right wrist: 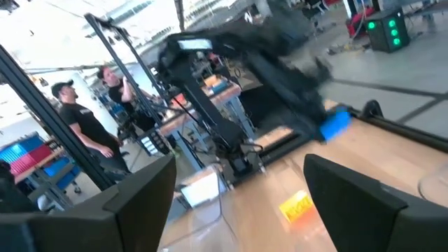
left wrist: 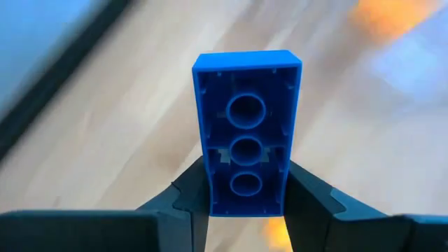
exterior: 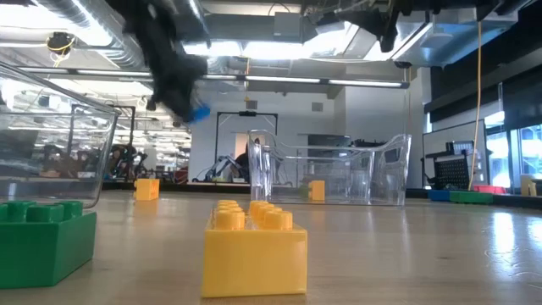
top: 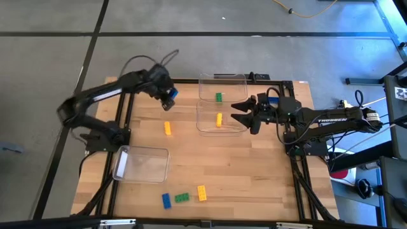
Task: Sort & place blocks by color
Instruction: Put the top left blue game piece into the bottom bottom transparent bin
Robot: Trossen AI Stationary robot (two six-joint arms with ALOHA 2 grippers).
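Observation:
My left gripper [top: 168, 95] hangs over the far left part of the table, shut on a blue block [left wrist: 246, 119], which also shows in the low view [exterior: 199, 112]. My right gripper [top: 238, 111] hovers open at the right wall of the middle clear bin [top: 202, 124]. That bin holds a yellow block [top: 219, 119]. The far bin [top: 222, 77] holds a green block [top: 219, 97]. Another yellow block [top: 167, 128] lies flat on the table. A blue block [top: 166, 200], a green one [top: 182, 197] and a yellow one [top: 201, 193] lie at the near edge. My left gripper pinches the blue block between its two fingers [left wrist: 189, 199], which sit on the two long side walls at one end [left wrist: 245, 199]. The hollow underside faces the wrist camera. The block is lifted clear of the table and sticks out beyond the fingertips.
A third clear bin [top: 141, 163] stands on the near left part of the table with no block in it. Bare wood lies between it and the two bins in the middle. People stand in the room beyond the table [right wrist: 80, 122].

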